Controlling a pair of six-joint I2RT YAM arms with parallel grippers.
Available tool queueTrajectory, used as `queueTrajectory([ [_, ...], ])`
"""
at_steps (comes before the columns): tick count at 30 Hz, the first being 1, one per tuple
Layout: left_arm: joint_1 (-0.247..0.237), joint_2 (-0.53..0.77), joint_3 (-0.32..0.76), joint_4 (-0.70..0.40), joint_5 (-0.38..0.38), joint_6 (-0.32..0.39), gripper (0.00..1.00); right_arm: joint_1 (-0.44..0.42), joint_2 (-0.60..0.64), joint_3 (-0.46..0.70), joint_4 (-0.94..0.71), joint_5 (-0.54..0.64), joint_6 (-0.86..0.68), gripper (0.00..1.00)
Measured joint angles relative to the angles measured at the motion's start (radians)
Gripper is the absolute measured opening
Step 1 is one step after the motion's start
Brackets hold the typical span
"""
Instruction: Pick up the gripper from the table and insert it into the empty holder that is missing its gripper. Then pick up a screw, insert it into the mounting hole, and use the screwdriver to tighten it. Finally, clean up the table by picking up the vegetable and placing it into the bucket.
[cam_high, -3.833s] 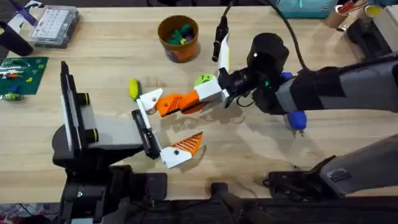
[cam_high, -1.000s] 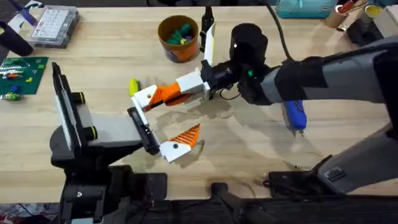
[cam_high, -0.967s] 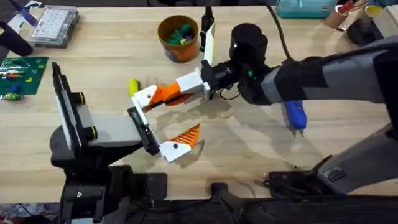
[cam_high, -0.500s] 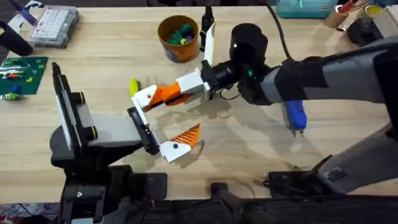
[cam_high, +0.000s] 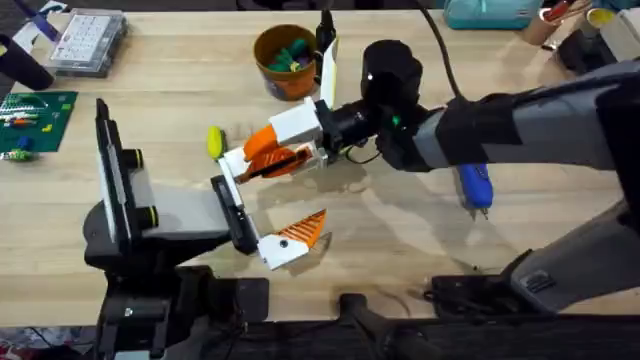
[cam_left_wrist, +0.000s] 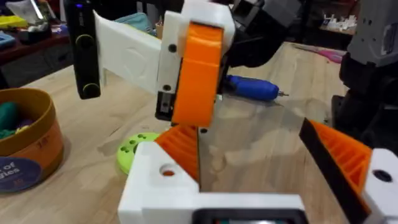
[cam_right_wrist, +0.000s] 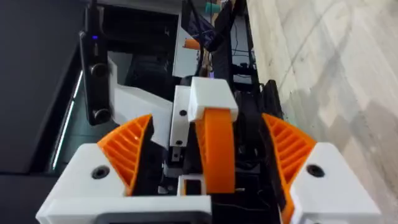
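Tipped the right gripper (cam_high: 265, 150) upward since half a second back; spread its fingers, apparently clear of the gripper wedge (cam_left_wrist: 183, 149). Held the left gripper (cam_high: 262, 200) wide too, empty. Left that wedge nosed into the holder (cam_high: 238, 163). Looked barely seated, so could have slipped out before any screw. Pale wood table (cam_high: 420, 250), cluttered benches behind.

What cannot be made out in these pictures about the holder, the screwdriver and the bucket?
Overhead: the right gripper covers the socket of the holder; seating cannot be judged.
Overhead: the right arm hides part of the screwdriver.
Overhead: the wall of the bucket hides some of its contents.
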Motion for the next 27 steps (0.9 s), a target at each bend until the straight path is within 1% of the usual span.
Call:
queueTrajectory([
  [10, 0.000, 0.000, 0.000, -0.001, 0.007, 0.000, 0.986, -0.020, 0.000, 0.000, 0.000, 0.001, 0.006, 0.996],
  [15, 0.000, 0.000, 0.000, -0.001, 0.007, 0.000, 0.986, -0.066, 0.000, 0.000, 0.028, -0.040, 0.021, 0.996],
  [19, 0.000, 0.000, 0.000, -0.002, 0.007, 0.000, 0.986, -0.121, 0.000, 0.001, 0.101, -0.040, 0.023, 0.997],
  [23, 0.000, 0.000, 0.000, -0.002, 0.007, 0.000, 0.986, -0.178, 0.000, 0.004, 0.105, 0.022, 0.002, 0.997],
  [27, 0.000, 0.000, 0.000, -0.002, 0.007, 0.000, 0.986, -0.215, 0.000, 0.030, 0.027, 0.089, -0.056, 0.997],
])
